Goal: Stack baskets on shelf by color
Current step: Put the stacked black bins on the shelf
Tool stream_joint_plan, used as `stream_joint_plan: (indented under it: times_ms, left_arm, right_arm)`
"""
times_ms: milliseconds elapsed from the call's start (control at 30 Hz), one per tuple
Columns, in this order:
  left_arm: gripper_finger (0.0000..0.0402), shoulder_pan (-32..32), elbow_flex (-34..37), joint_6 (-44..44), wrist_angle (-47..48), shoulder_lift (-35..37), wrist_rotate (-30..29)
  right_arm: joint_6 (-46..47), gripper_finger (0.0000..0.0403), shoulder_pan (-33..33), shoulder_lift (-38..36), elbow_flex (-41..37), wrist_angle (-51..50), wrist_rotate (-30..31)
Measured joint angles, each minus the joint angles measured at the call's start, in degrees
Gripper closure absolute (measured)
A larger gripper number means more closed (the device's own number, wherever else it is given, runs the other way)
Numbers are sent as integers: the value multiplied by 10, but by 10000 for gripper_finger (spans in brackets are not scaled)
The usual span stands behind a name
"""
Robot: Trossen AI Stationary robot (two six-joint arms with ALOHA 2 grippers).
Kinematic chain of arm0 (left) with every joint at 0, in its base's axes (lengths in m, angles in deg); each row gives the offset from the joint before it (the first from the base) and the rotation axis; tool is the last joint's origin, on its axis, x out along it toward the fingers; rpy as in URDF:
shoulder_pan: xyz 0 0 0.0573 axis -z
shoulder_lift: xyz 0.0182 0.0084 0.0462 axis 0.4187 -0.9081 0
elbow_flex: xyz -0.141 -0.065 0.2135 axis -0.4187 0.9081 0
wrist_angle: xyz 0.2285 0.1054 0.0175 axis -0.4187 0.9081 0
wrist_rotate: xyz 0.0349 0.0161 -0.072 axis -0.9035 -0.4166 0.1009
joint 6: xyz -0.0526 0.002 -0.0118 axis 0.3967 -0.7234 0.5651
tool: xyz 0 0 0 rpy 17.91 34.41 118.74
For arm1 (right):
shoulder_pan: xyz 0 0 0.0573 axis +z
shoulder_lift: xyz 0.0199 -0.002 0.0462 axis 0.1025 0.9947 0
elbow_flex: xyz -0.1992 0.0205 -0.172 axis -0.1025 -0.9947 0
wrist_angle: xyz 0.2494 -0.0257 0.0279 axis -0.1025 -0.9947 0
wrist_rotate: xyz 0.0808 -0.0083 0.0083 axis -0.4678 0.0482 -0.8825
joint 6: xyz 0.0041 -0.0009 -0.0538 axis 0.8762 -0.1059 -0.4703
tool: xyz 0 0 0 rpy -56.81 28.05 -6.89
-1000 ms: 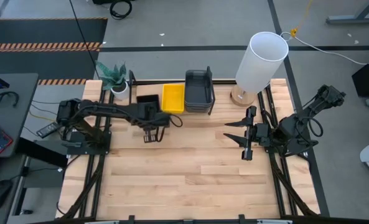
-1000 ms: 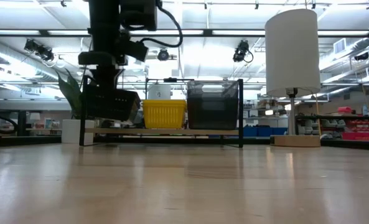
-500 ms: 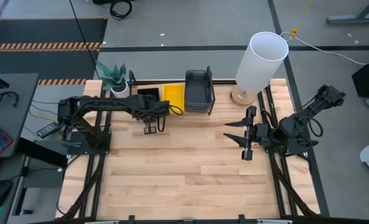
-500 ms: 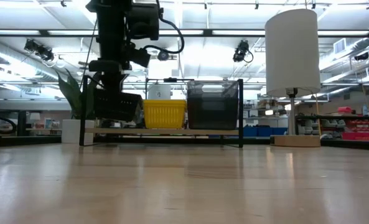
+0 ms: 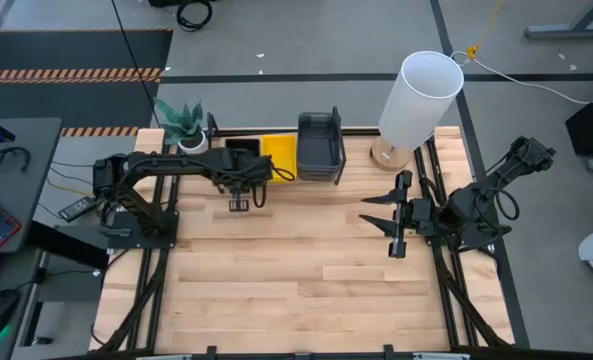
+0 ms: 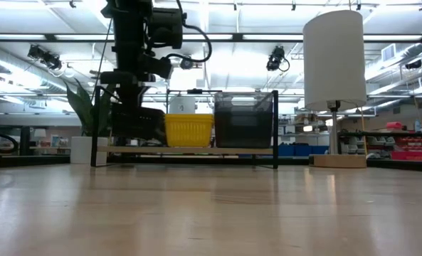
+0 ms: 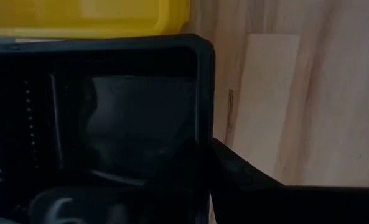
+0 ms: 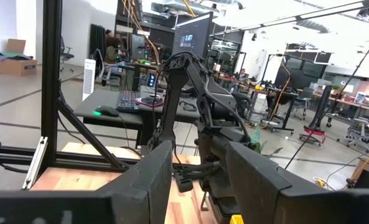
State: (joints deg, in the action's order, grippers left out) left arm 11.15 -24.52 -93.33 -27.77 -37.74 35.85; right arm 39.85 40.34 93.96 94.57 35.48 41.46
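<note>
My left gripper is at the shelf's left end, shut on a black mesh basket. That basket is beside the yellow basket. Whether its underside rests on the board, I cannot tell. The yellow basket stands on the board's middle. A stack of dark grey baskets stands on its right end. In the left wrist view the black basket fills the left half of the picture, with the yellow one beyond it. My right gripper waits open at the table's right side. My left gripper holds the black mesh basket by its near wall, near the corner beside the yellow basket. One finger is inside the basket and the other outside. The fingers come from above, pointing down. The basket sits about level.
A white cylindrical lamp stands right of the shelf at the far edge. A potted plant stands left of it. Bare wooden tabletop spreads between the arms and toward the near edge.
My left gripper has carried the black mesh basket toward the far edge, to the shelf's left place, beside the yellow basket. The basket hung tilted a second ago and is now about level.
</note>
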Motion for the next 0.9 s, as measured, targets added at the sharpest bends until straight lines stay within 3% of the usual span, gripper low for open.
stream_joint_plan:
  times_ms: [600, 900]
  left_arm:
    - [378, 1, 3, 61, 11, 0, -10]
    - [378, -29, 102, 15, -86, 60, 2]
  right_arm:
    - [12, 245, 0, 0, 0, -9, 0]
    - [28, 245, 1, 0, 0, -17, 0]
